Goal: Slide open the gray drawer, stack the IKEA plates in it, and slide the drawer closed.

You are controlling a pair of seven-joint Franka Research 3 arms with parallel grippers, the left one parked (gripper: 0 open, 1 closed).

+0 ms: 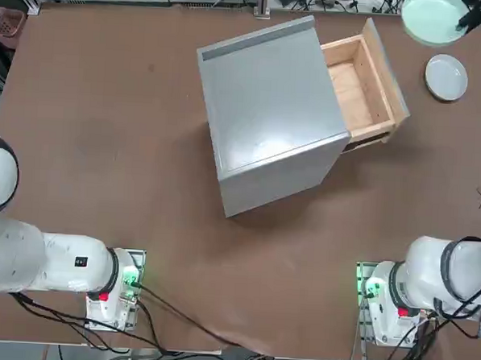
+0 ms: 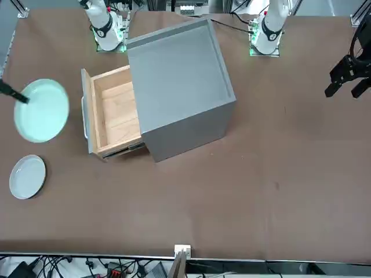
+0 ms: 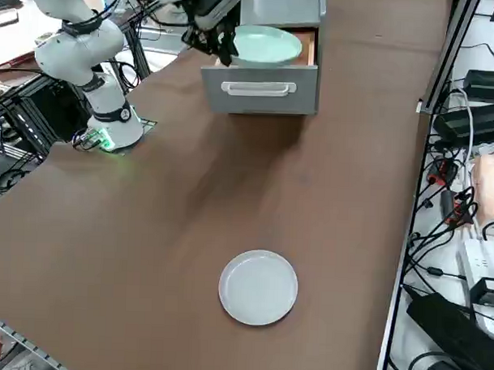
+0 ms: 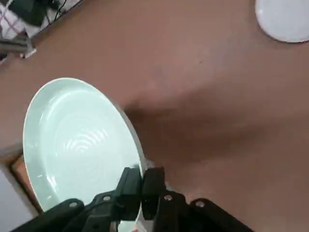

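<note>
My right gripper [image 4: 141, 178] is shut on the rim of the pale mint green plate [image 4: 77, 145]. It holds the plate up off the table, just outside the front panel of the gray drawer [image 3: 262, 88]. The drawer [image 1: 360, 85] stands slid out of the gray cabinet [image 1: 268, 109], its wooden tray empty. From overhead, the mint plate [image 1: 433, 19] and my right gripper [image 1: 468, 18] are at the far right corner. The white-gray plate [image 1: 446, 77] lies flat on the table near them, apart from the drawer. The front view shows the mint plate [image 2: 42, 110] above the white-gray plate [image 2: 27, 176].
The cabinet sits at an angle in the middle of the brown table [image 1: 105, 141]. Cables and power strips [image 3: 472, 242] run along the floor past the table's right edge, close to the white-gray plate [image 3: 258, 287].
</note>
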